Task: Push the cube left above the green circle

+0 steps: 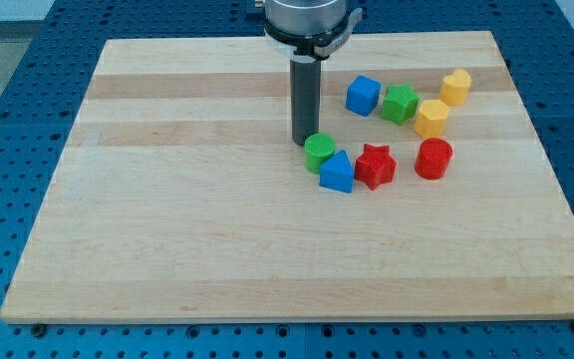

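Observation:
The blue cube sits on the wooden board at the view's upper right. The green circle, a short cylinder, lies lower and to the left of the cube, touching a blue triangular block. My tip rests on the board just left of the green circle, touching or nearly touching its upper left side. The cube is up and to the right of my tip, with a gap between them.
A green star sits right of the cube. A yellow block and a yellow hexagonal block lie farther right. A red star and a red cylinder lie right of the blue triangular block. The board edges border blue pegboard.

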`<state>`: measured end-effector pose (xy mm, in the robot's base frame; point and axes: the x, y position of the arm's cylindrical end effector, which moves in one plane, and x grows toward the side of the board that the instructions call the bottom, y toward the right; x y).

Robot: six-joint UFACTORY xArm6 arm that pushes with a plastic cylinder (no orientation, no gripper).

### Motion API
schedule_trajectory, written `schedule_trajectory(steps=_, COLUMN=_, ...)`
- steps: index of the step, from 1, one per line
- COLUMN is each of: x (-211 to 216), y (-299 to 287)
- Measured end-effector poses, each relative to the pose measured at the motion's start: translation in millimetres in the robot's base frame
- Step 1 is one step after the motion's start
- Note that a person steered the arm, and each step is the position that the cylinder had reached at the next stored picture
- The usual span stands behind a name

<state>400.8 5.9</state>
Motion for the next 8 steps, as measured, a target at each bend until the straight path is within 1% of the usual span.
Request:
schedule_trajectory(steps=2, x=-1, y=6)
schedule_trajectory(steps=3, x=-25, y=-30)
schedule_trajectory(steps=4, x=-84, y=-69)
schedule_trajectory(steps=5, x=-137, y=-54)
schedule_trajectory(steps=6, x=-142, y=2)
schedule_trajectory(steps=7, x=-126, y=65)
schedule_trajectory(steps=8, x=-104, y=81)
